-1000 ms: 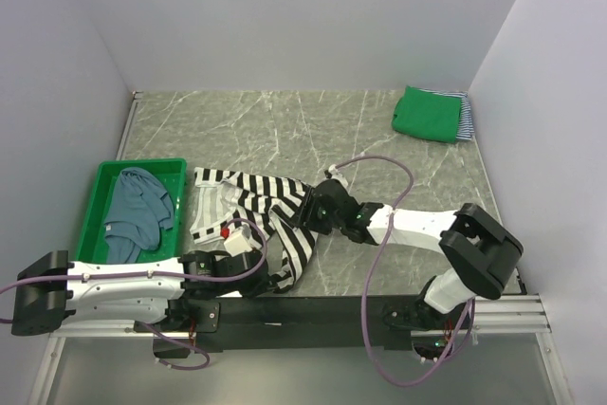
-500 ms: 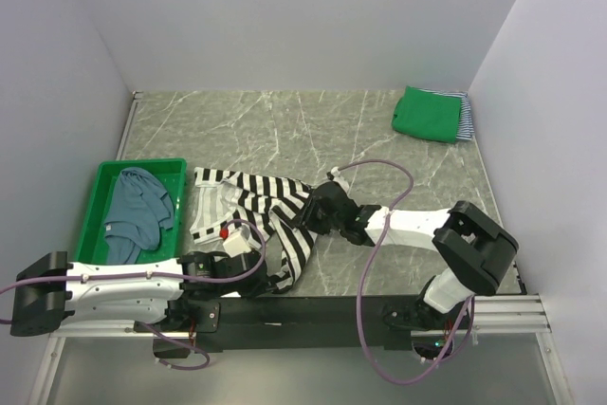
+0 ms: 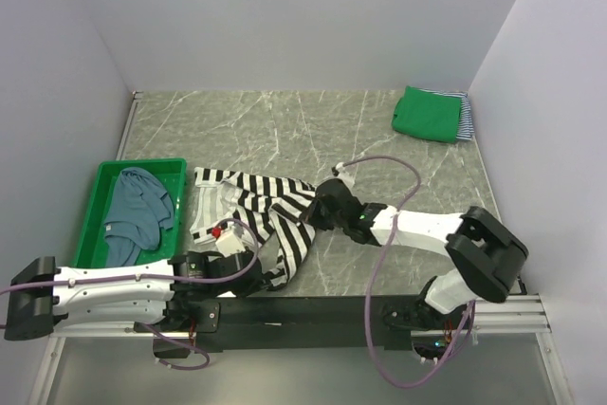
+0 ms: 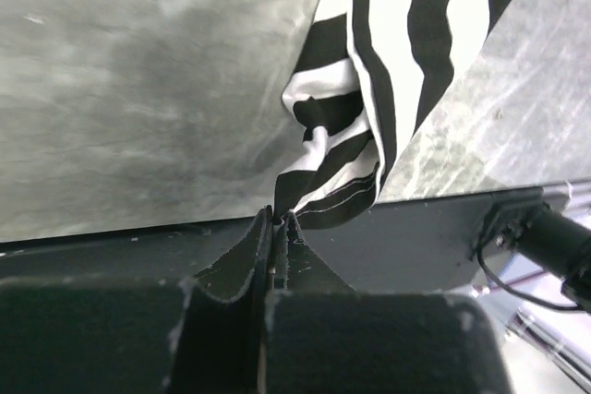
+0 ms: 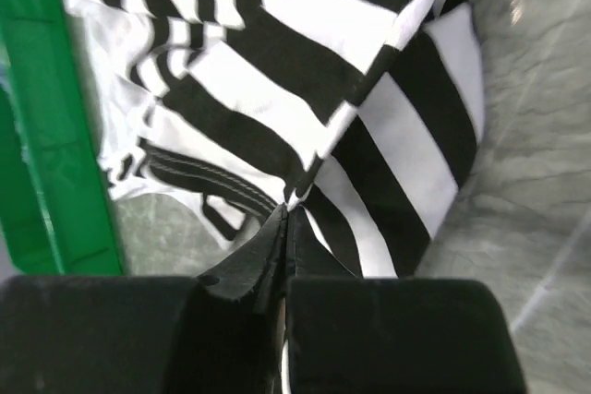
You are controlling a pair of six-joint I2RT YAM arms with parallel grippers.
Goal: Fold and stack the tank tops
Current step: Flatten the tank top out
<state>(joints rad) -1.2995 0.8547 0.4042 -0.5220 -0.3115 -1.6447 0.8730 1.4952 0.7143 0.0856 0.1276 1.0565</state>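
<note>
Black-and-white striped cloth, the bold tank top (image 3: 245, 201) lies rumpled toward seven o'clock on the table (image 3: 379, 149), its long axis running roughly ten to four o'clock from above. The left gripper (image 4: 277, 219) pinches its hem at five o'clock; the right gripper (image 5: 284, 214) is clamped on its three o'clock edge. Both hold it equally near; the folded green top (image 3: 425, 113) sits well away at two o'clock.

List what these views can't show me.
- Top view: thin striped top mostly buried under the green top.
- Top view: dusty blue top, bunched in the green bin, too small to read.
- Wrist views: how much bold striped top the left gripper and right gripper pinch; closed jaws cover it.
</note>
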